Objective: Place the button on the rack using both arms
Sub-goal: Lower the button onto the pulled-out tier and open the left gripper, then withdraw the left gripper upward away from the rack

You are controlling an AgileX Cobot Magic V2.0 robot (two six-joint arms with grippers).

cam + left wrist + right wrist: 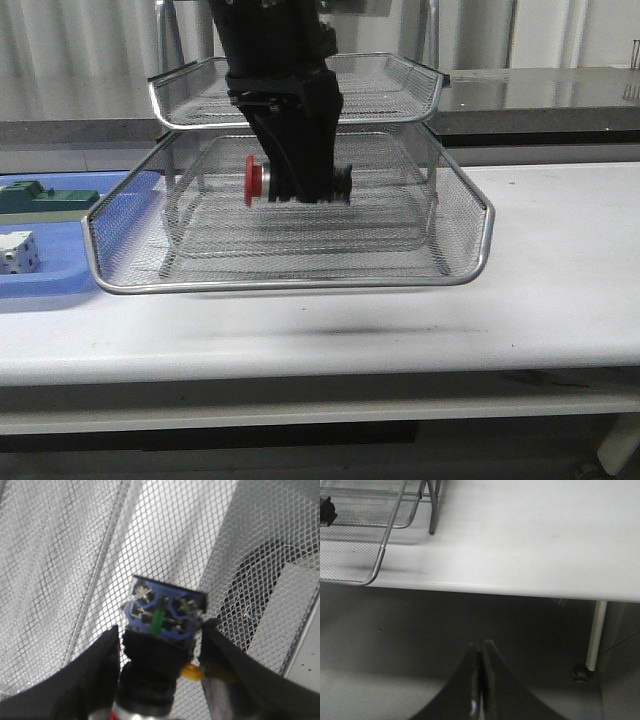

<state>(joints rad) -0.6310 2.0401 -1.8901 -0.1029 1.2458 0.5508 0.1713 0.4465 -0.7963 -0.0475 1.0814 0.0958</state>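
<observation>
White surface (560, 260) carries the rack (465, 215) at centre. Left tool (300, 190) reaches into its bottom tier, pinching the button (256, 180) sideways above the mesh, red head pointing left. Right tool (481, 680) is pressed together, off the near right edge. Released from here, the button could roll or tip. A blue tray (60, 285) at left holds a green block (45, 197) and a white cube (17, 251).

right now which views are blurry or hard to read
Front view: sharp, but the left gripper's fingers hide the middle of the button. Left wrist view: fingers soft, close to the lens. Right wrist view: right gripper dark and blurred; table washed out.
</observation>
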